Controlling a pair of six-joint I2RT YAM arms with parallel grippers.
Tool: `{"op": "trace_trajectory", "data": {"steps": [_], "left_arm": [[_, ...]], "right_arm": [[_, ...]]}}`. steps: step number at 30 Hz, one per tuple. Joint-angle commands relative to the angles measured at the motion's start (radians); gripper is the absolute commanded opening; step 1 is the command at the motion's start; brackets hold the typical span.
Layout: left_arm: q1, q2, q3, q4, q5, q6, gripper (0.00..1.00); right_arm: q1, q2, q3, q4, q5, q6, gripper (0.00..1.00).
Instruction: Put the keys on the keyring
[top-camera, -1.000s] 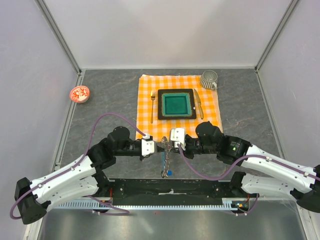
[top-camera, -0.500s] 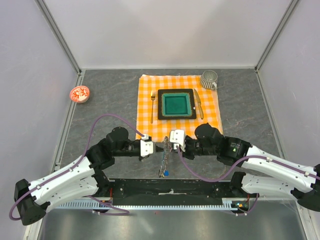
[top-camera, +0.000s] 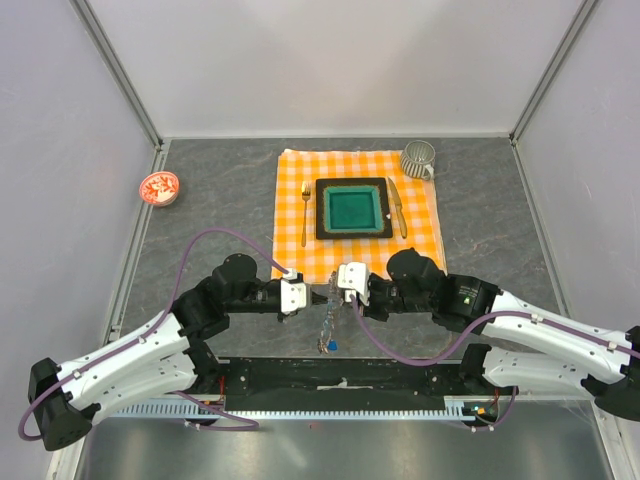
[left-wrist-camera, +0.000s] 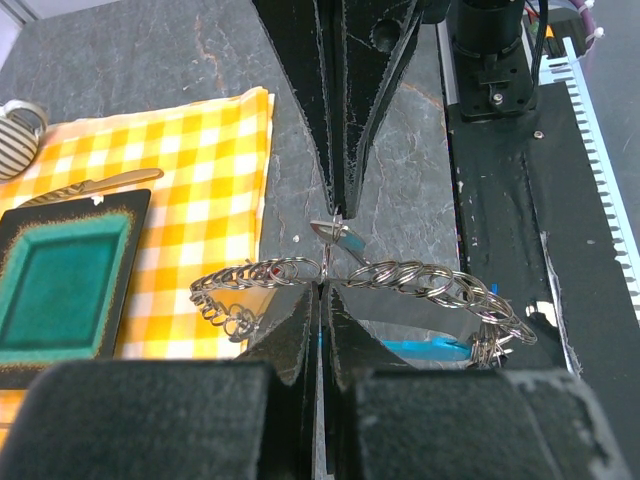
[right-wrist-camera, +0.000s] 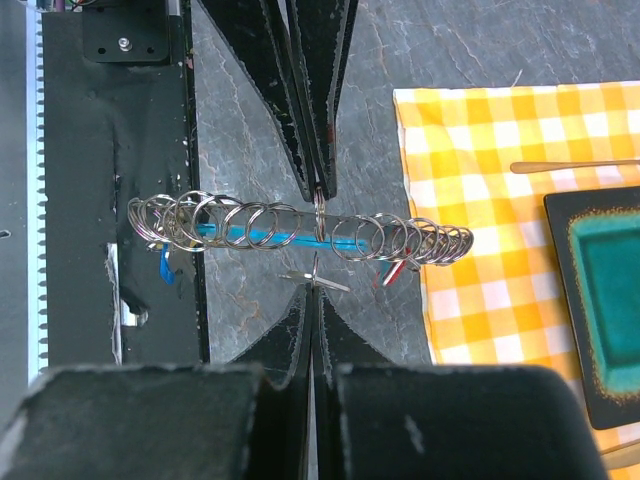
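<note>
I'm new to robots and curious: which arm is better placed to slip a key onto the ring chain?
Probably the right: the right gripper pinches a small key close beside the keyring, which the left gripper holds.

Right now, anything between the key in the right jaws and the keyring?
Nothing visible. The right jaws pinch the key right beside the keyring, which the left jaws clamp. Only a thin open gap shows between them. Whether key and ring already touch is too small to tell.

No text, label or number is legible anywhere. The dish (top-camera: 159, 187) at ten o'clock shows only blurred red-and-white markings.
</note>
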Motion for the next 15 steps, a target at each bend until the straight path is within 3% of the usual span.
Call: {"op": "trace_trajectory", "data": {"steps": [1,15], "left_arm": [[-0.004,-0.01,0.029,0.065,0.017,0.021,0.02],[-0.005,0.005,0.029,0.074,0.043,0.007,0.02]], "right_arm": [[0.008,0.001,0.006,0.021,0.0,-0.014,0.0],[0.01,0.004,0.003,0.036,-0.004,-0.017,0.0]]}}
